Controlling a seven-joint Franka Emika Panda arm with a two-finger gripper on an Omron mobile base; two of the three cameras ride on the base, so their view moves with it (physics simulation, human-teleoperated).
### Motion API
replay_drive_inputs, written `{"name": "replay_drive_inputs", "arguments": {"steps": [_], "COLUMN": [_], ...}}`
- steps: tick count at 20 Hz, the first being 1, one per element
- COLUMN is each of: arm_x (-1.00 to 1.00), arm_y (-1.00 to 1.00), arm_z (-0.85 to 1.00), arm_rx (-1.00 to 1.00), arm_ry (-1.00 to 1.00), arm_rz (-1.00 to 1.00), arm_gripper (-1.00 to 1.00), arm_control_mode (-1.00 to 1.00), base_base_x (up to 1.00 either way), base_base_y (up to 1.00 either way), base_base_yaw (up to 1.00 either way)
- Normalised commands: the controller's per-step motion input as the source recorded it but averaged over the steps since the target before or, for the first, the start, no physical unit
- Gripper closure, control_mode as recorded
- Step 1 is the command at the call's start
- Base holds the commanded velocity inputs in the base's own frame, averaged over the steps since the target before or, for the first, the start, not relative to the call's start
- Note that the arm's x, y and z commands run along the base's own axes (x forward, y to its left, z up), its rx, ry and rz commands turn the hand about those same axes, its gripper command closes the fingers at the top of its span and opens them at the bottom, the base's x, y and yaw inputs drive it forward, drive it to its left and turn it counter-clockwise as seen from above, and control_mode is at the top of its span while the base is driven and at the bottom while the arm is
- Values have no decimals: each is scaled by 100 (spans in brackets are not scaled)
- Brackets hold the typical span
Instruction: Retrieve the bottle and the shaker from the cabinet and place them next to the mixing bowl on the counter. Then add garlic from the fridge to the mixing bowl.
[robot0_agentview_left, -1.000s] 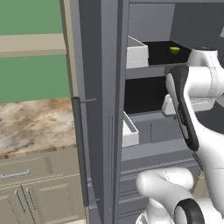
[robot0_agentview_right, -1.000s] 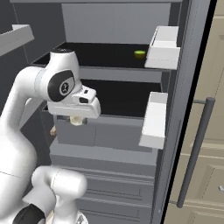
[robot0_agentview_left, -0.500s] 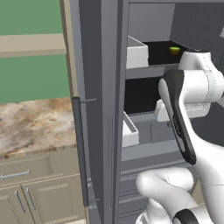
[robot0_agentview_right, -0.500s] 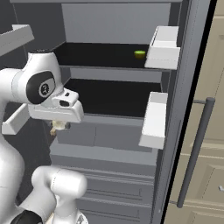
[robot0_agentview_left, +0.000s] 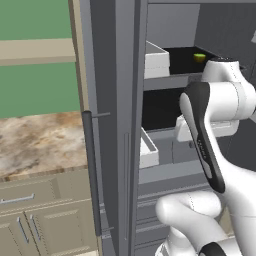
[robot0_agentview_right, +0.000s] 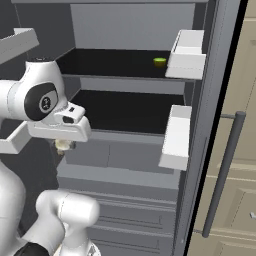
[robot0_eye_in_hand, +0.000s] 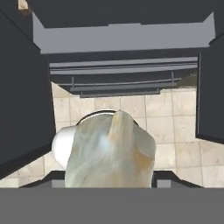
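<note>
My arm has swung left, out of the fridge (robot0_agentview_right: 125, 85) interior; the gripper (robot0_agentview_right: 64, 146) pinches the garlic (robot0_eye_in_hand: 110, 151). A yellow-green fruit (robot0_agentview_right: 159, 62) sits at the top shelf's right edge, the open door (robot0_agentview_left: 112, 125) alongside

Two base cameras flank the arm from behind, both facing the open fridge (robot0_agentview_left: 165, 100) interior; the hand camera looks straight down at floor tiles (robot0_eye_in_hand: 175, 113).

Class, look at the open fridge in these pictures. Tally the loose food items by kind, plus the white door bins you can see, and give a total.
Garlic bulb, held in the claw: 1
Small yellow-green fruit on the upper shelf: 1
White door bins, upper and lower on both sides: 4
Total: 6
</note>
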Motion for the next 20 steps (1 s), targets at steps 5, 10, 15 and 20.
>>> {"name": "replay_drive_inputs", "arguments": {"steps": [5, 10, 15, 20], "arm_x": [0, 0, 0, 0], "arm_y": [0, 0, 0, 0], "arm_z": [0, 0, 0, 0], "arm_rx": [0, 0, 0, 0], "arm_ry": [0, 0, 0, 0], "arm_rz": [0, 0, 0, 0], "arm_gripper": [100, 100, 100, 100], "arm_control_mode": [100, 100, 100, 100], "base_base_x": [-35, -98, -30, 0], "base_base_y": [-5, -28, 1, 6], "base_base_yaw": [-1, -40, -89, -100]}}
